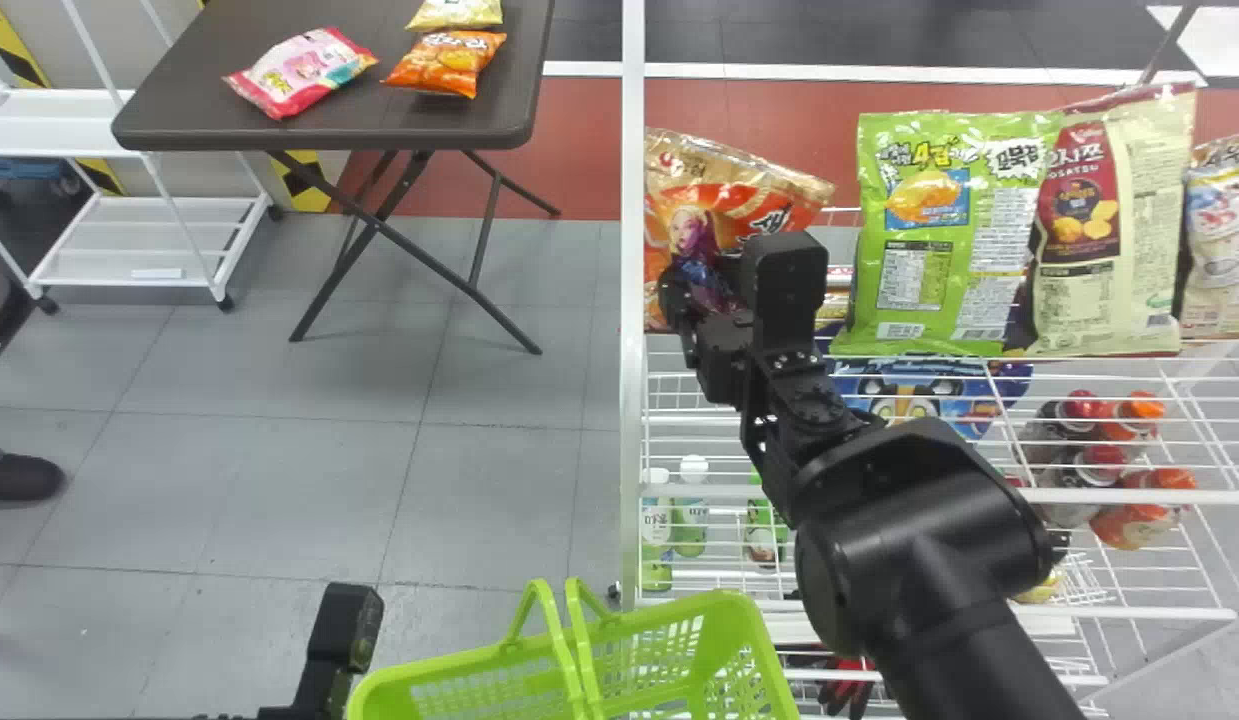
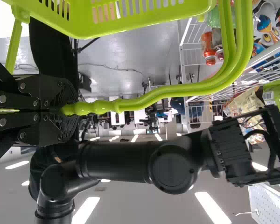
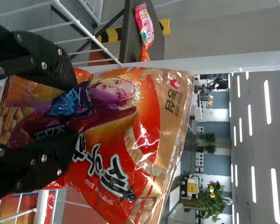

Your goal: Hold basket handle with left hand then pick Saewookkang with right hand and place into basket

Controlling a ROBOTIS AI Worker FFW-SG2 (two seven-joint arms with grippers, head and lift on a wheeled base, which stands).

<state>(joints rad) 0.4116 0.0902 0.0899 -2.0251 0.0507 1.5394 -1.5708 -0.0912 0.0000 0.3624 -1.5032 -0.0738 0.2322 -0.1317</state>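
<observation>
In the head view my right gripper is at the orange Saewookkang bag, which stands at the left end of the upper rack. Seen from the right wrist, the closing right gripper has its two fingers partly open over the printed front of the Saewookkang bag. My left gripper is beside the green basket at the bottom of the head view. In the left wrist view the left gripper is shut on the end of the green basket handle.
Right of the Saewookkang stand a green bag and a cream-and-maroon bag. A white post edges the wire rack, with bottles lower down. A dark table with snack bags is at the back left.
</observation>
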